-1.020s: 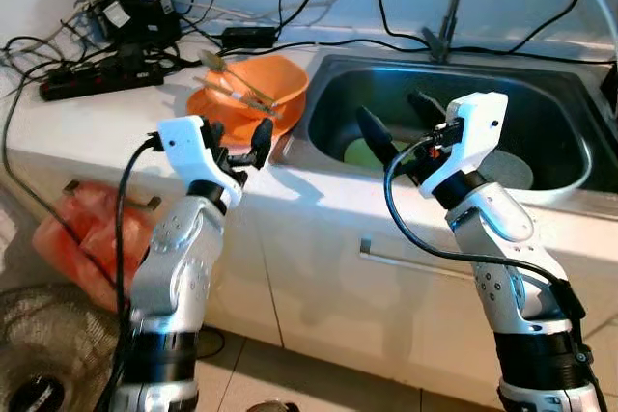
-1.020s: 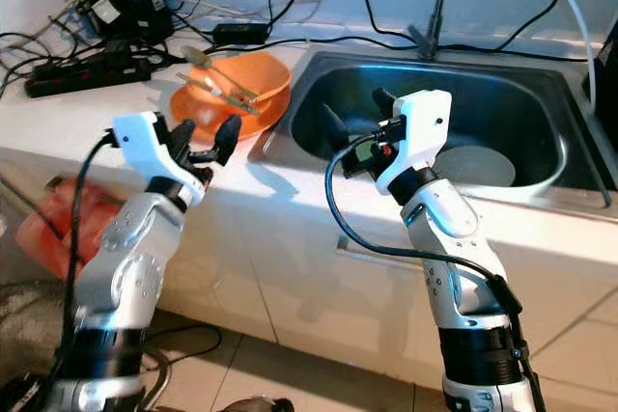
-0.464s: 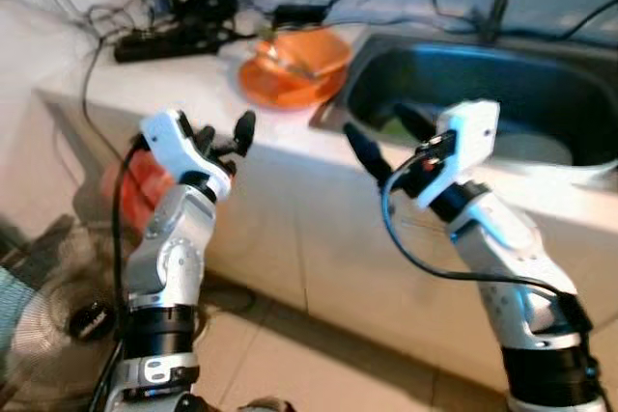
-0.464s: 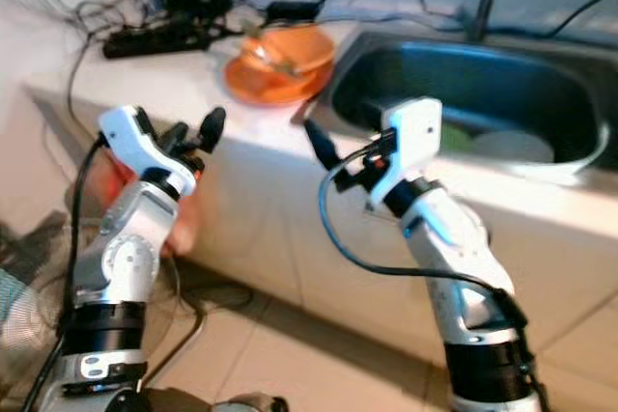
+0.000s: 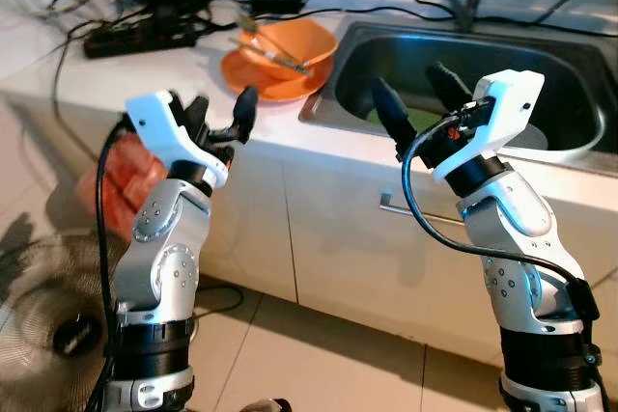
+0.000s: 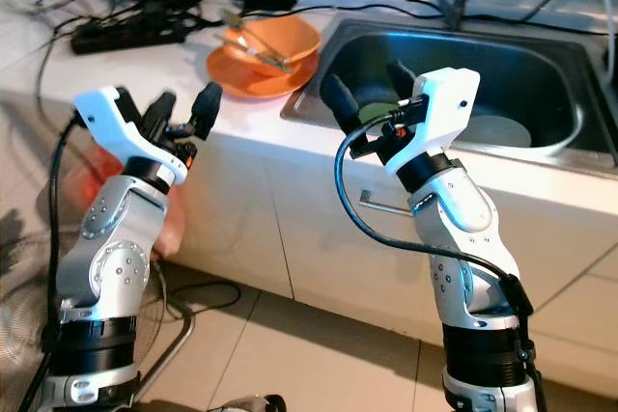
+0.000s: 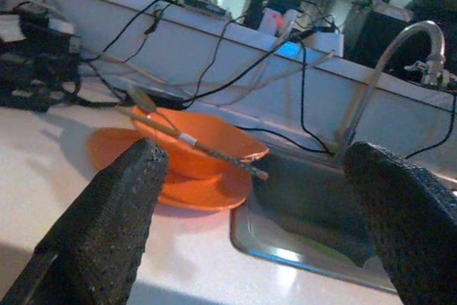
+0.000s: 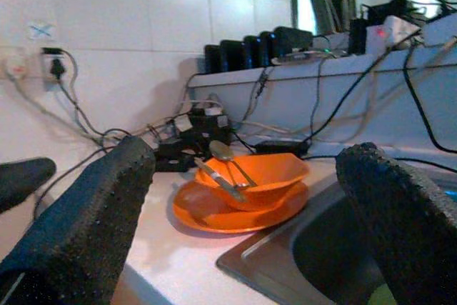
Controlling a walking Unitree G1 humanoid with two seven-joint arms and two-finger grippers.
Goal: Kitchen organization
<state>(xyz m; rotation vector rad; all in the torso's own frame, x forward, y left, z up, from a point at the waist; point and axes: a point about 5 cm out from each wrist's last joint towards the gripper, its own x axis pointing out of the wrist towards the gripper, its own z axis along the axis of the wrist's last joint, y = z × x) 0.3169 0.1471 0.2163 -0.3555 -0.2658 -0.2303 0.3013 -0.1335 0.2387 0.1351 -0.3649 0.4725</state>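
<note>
Head stereo pair looking down at counter front, wrist views low, near, sharing orange bowl (image 7: 202, 140)
</note>
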